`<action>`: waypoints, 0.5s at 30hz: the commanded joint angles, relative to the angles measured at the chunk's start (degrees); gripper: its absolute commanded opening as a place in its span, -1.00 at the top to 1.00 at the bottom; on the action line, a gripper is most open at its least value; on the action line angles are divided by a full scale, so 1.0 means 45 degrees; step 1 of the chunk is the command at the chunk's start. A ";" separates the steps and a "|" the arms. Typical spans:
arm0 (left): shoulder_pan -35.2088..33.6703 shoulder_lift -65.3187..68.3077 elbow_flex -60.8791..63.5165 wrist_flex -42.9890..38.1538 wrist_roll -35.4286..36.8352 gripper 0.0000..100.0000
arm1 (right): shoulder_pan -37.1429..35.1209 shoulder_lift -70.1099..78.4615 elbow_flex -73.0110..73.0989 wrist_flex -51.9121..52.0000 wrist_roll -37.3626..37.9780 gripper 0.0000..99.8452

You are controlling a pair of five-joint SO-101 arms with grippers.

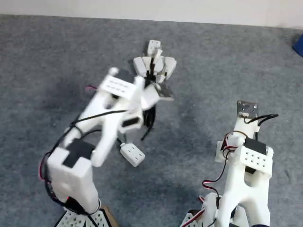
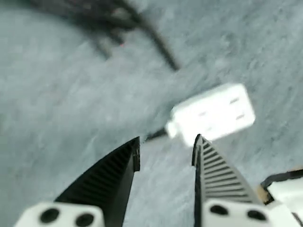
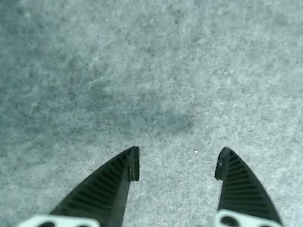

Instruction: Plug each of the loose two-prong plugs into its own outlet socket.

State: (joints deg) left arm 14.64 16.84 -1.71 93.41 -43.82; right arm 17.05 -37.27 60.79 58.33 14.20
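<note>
Parted and empty, the left gripper (image 2: 165,146) hangs over grey carpet (image 2: 57,104), with a white socket block (image 2: 213,113) lying flat just beyond its tips and a black cord (image 2: 154,137) leaving one end. The right gripper (image 3: 177,163) is likewise spread wide, holding nothing, above bare carpet. From overhead, a bunch of white plugs (image 1: 154,66) lies tangled with dark leads (image 1: 150,71) farther up the carpet, apart from the block. Plugs and block look like light, hard, smooth plastic, likely to skid or be tugged by stiff cords. Each plug is best pinched across its flat sides, behind the prongs, with the block held steady.
</note>
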 commanded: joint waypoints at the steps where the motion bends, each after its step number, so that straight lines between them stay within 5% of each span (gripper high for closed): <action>1: -0.1182 -0.1514 -0.0518 0.1074 -0.0723 0.59 | -0.0107 -0.0303 -0.0088 0.0068 0.0176 0.47; 7: -0.1670 -0.1846 0.2452 0.0234 -0.1153 0.60 | -0.0107 -0.0303 -0.0088 0.0068 0.0176 0.47; 15: -0.0244 -0.1866 0.5988 -0.3263 -0.0977 0.62 | -0.0107 -0.0303 -0.0088 0.0068 0.0176 0.47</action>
State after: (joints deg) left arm 9.01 11.30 21.41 84.35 -48.57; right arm 17.05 -37.27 60.79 58.33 14.20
